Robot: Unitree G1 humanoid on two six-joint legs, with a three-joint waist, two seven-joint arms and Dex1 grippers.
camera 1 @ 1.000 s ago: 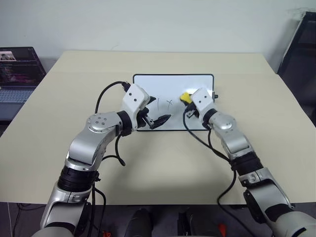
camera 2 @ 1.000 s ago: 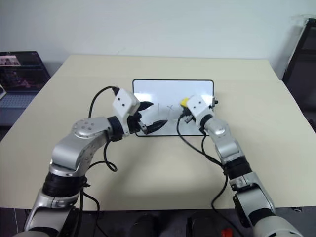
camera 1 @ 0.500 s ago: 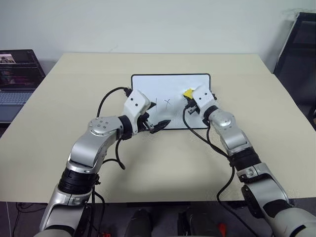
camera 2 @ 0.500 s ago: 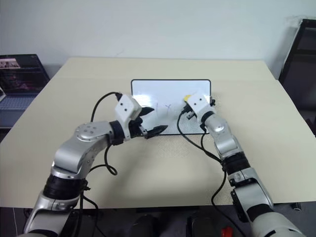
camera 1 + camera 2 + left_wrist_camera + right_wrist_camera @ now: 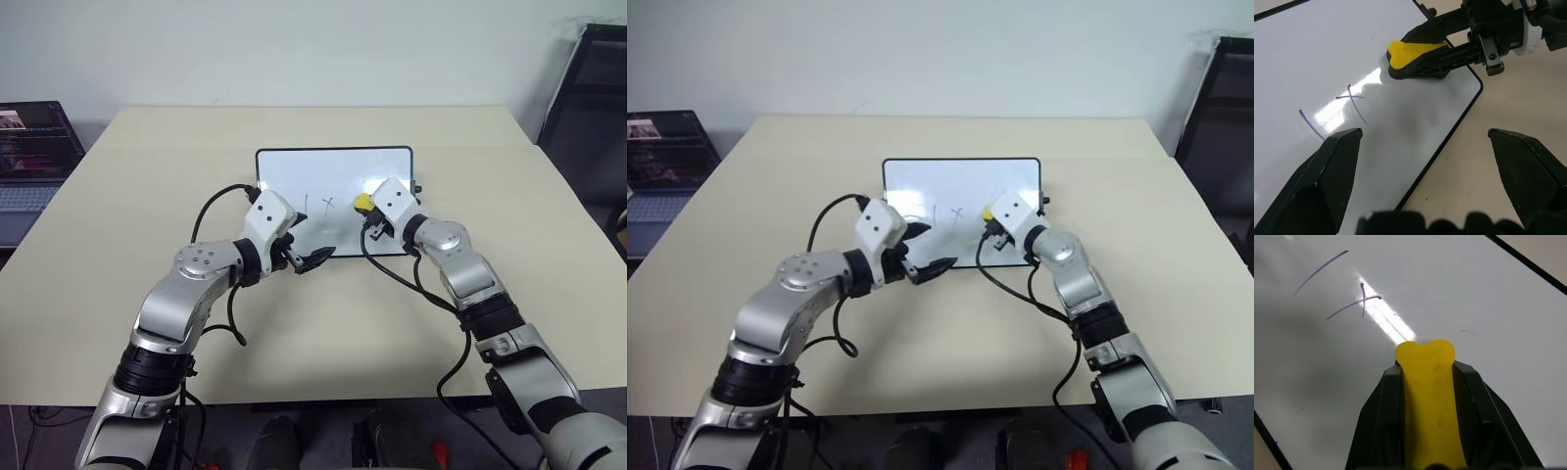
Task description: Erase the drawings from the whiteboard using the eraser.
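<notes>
Eraser point(image 5: 1429, 382) now beside the same drawings point(image 5: 1347, 291)

It looks like an office or a lab room. A plain beige desk point(image 5: 323, 323) stands against a bare white wall point(image 5: 294, 49). An open laptop point(image 5: 29, 157) with a lit screen sits on a lower surface beside the desk, and a dark frame or rack point(image 5: 588, 108) stands at the other side.
</notes>
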